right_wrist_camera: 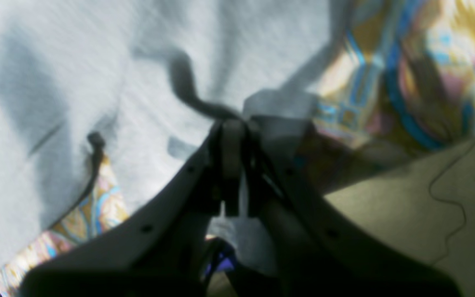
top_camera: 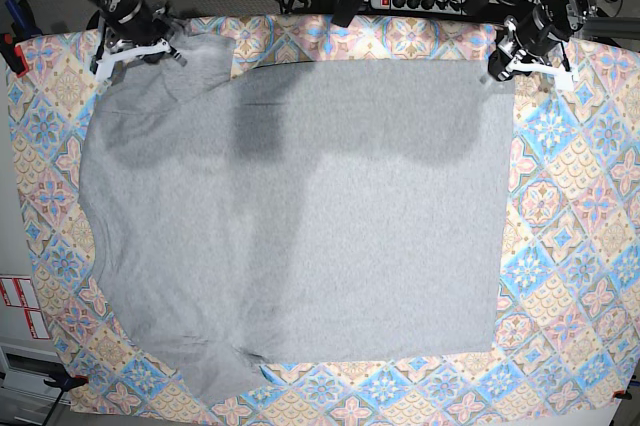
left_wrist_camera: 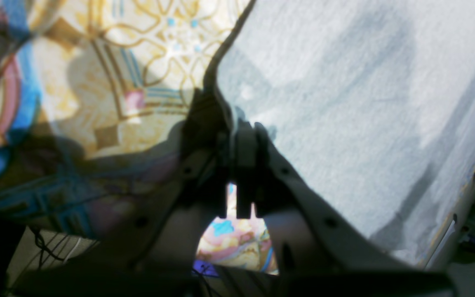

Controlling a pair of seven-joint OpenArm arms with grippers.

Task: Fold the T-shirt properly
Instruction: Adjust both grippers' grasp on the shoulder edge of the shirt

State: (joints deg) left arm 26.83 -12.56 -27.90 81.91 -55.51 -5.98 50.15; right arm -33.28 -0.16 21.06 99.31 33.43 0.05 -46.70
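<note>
Grey soft cotton T-shirt (top_camera: pixel 300 216) lies spread flat on the bright patterned tablecloth (top_camera: pixel 570 246). Left gripper (top_camera: pixel 503 64) pinches one far corner tight; right gripper (top_camera: pixel 168 46) pinches the other corner. Spreading looks finished. Next, I think, the right one opens, shifts and grips again.

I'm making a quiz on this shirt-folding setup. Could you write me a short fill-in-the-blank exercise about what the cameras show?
1. The T-shirt lies spread flat on a patterned ____.
2. The left claw is shut on the shirt's ____ corner.
3. The right claw pinches fabric near a ____.
4. The side of the shirt facing up is plain ____.

Missing words: tablecloth; hem; sleeve; grey
</note>
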